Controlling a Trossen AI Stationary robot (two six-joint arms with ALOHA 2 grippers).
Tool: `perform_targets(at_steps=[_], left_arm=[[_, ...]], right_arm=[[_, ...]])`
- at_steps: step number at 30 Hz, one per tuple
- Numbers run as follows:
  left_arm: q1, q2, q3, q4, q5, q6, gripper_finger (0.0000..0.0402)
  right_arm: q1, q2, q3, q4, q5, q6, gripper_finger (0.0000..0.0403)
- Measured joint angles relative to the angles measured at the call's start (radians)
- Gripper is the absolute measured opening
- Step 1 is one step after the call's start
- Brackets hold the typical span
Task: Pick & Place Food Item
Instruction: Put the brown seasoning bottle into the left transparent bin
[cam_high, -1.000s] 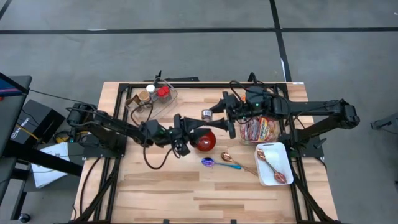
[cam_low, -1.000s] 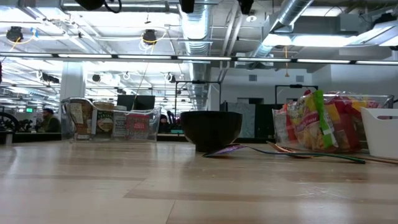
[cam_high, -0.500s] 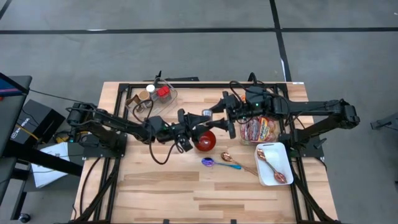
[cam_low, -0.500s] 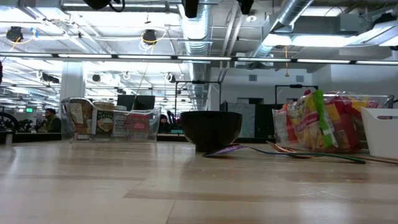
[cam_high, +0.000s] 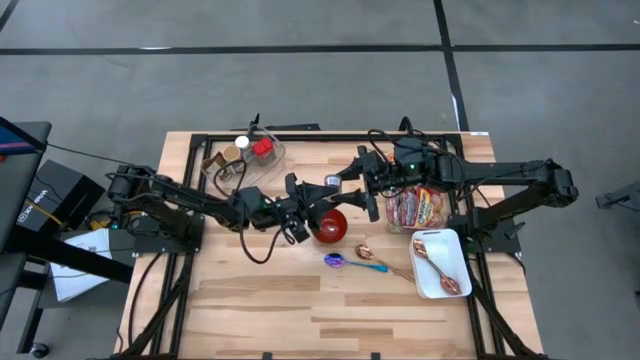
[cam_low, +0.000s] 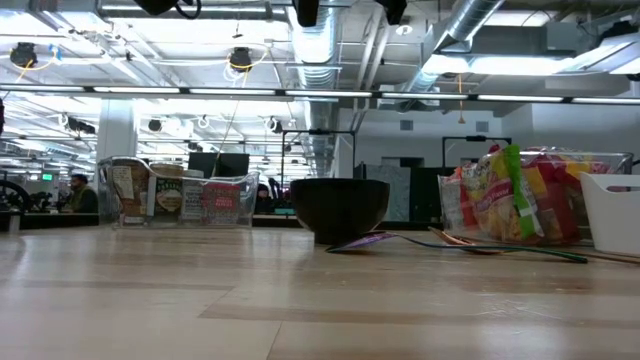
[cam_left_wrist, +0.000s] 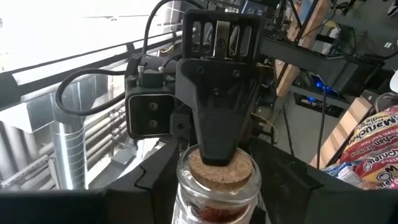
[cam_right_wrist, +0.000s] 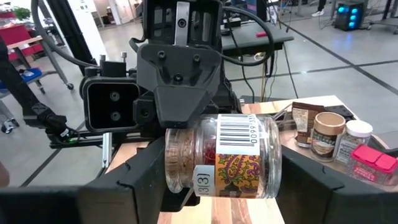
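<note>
Hanging in mid-air between the two grippers, the jar lies on its side, its barcode label facing up and reddish-brown contents showing through the glass. The right gripper has it clamped end to end: one finger presses on the cork, and in the right wrist view the dark fingers bracket the jar at both ends. The left gripper meets it head-on from the opposite side, its two fingers flanking the glass sides just below the cork. They sit very close to the jar, but I cannot tell whether they are pressing on it or are just short of contact.

Directly under the left gripper, on the table, stands a red bowl; in the low view its outside looks dark. Further out from both grippers, toward the near edge, lie a purple spoon and a copper spoon, close together. Beside the right gripper, beneath its arm, is a clear bin of snack packets. Just beyond that, nearer the table's front, sits a white tray with another copper spoon in it. Behind the left arm, well apart from the meeting point, a second clear bin holds small jars and a red-lidded container.
</note>
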Motion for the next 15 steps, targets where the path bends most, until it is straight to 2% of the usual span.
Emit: perform_targets(at_steps=[4,10,15], left_arm=[[0.000,0.000,0.000,-0.001,-0.003,0.000,0.0173],[0.000,0.000,0.000,0.002,-0.012,-0.012,0.0173],[-0.001,0.000,0.000,0.003,-0.090,-0.012,0.0173]], right_arm=[[0.001,0.000,0.000,0.002,-0.007,-0.024,0.0250],[0.000,0.000,0.000,0.018,-0.033,-0.030,0.0295],[-0.020,-0.009,-0.001,0.022,-0.034,-0.030,0.0336]])
